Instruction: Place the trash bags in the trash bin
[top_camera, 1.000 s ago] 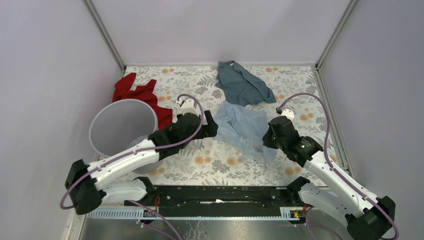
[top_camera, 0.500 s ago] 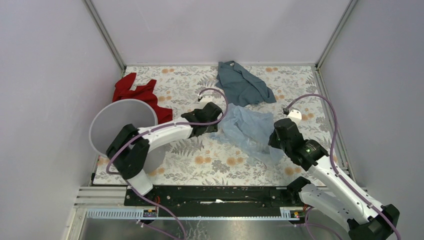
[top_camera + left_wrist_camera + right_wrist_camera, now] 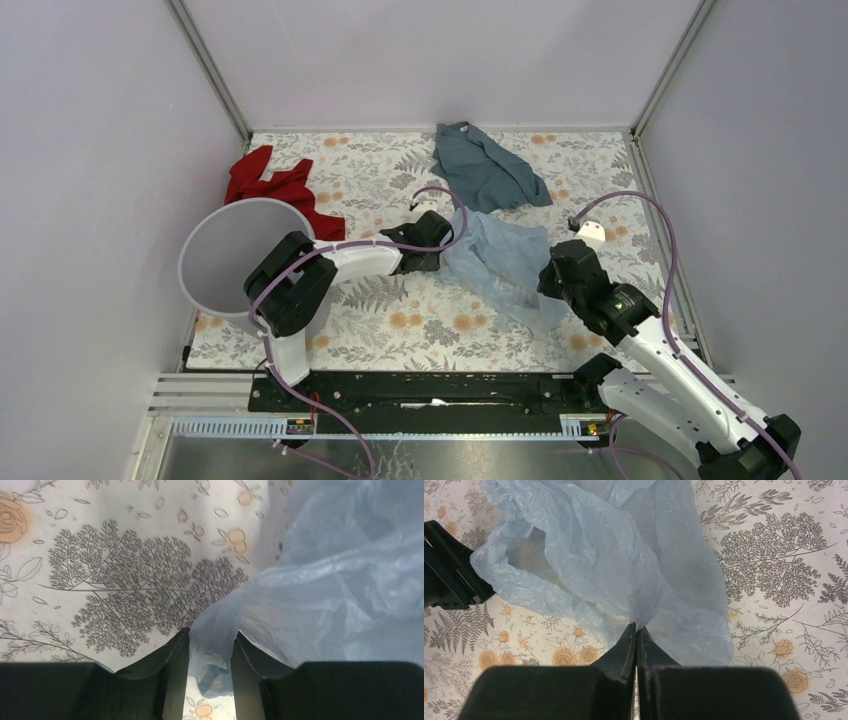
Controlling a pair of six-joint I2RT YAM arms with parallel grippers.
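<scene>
The pale blue translucent trash bag (image 3: 500,262) lies crumpled on the floral counter (image 3: 400,320), outside the trash bin (image 3: 215,270), which stands well to the bag's left. The left gripper (image 3: 210,645) is at the bag's left edge. Its jaws stand a narrow way apart with a fold of the plastic between them, not yet pinched. The right gripper (image 3: 636,630) is at the bag's near right side, its jaws pressed together on a gathered pinch of the film. A teal-grey cloth (image 3: 485,170) lies just behind the bag, meeting its far edge. A red cloth (image 3: 275,190) lies far to the bag's left, touching the bin's far rim.
</scene>
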